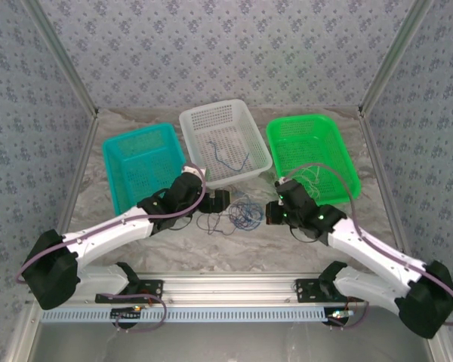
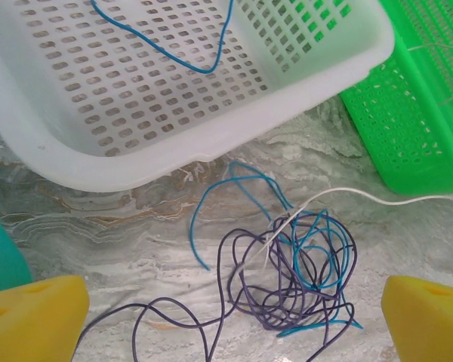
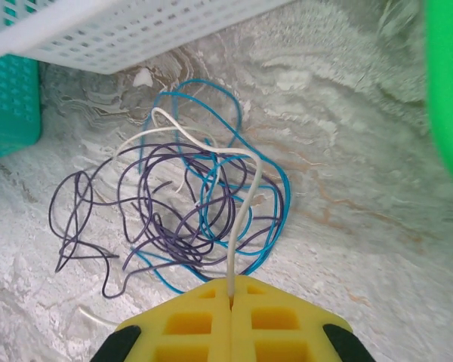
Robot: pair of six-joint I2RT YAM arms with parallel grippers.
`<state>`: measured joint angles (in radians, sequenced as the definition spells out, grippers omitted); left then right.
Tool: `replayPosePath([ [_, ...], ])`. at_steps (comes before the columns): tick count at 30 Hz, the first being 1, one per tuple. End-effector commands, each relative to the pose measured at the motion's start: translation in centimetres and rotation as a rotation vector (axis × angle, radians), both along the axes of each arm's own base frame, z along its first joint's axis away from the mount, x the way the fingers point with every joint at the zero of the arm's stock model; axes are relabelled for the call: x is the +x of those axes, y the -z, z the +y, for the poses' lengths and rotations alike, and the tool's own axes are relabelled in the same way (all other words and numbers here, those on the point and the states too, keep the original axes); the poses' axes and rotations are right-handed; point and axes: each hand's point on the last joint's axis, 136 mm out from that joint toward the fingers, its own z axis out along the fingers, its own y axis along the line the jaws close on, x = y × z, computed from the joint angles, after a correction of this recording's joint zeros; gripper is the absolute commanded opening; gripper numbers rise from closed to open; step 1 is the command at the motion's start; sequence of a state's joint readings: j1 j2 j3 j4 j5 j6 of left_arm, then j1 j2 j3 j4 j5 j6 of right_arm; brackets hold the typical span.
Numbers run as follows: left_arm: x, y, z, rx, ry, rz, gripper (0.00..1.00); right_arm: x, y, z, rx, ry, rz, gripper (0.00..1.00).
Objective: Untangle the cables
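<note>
Top external: marbled table (image 1: 234, 253) holds three baskets across the upper middle of the frame: teal basket (image 1: 136, 134) left, white basket (image 1: 211, 107) centre, green basket (image 1: 298, 119) right. Both arms extend toward frame centre. The left gripper (image 1: 220, 200) sits just left of the cable tangle (image 1: 243, 213) and the right gripper (image 1: 272, 214) just right of it. The tangle lies on the table just below the white basket's near rim, between the two grippers

Left wrist: jaws stand wide apart, yellow fingers (image 2: 38, 317) at the two lower corners, gripping nothing. Tangle lies lower centre-right, nearer the right-hand finger. One loose blue cable (image 2: 174, 56) lies inside the white basket, top of frame

Right wrist: jaws pressed together at bottom centre, clamped on a white cable (image 3: 241, 219) that rises from the seam and arcs up-left over the tangle. Purple loops (image 3: 147, 192) spread to the left and blue loops (image 3: 275, 188) ring the right side, all on the table just above the fingertips
</note>
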<state>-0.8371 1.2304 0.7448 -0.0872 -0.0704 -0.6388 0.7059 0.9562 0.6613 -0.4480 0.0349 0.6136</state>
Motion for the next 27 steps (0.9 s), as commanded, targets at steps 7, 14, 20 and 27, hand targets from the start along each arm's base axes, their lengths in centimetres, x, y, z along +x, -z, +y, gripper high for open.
replayPosePath([
  [7, -1.4, -3.5, -3.7, -0.087, 0.213, -0.125, 0.98, -1.5, -6.9, 0.8, 0.049, -0.159, -0.108, 0.00],
  [14, -1.2, -4.2, -4.9, 0.057, 0.308, -0.248, 0.97, -2.7, -9.1, 2.0, 0.092, -0.236, -0.050, 0.00],
  [20, -0.7, -5.7, -5.6, 0.039, 0.337, -0.357, 0.98, -3.0, -10.3, 1.7, 0.127, -0.234, -0.027, 0.00],
  [27, -0.9, -6.8, -6.8, -0.041, 0.363, -0.409, 0.98, -3.4, -11.5, 2.6, 0.225, -0.265, -0.029, 0.00],
])
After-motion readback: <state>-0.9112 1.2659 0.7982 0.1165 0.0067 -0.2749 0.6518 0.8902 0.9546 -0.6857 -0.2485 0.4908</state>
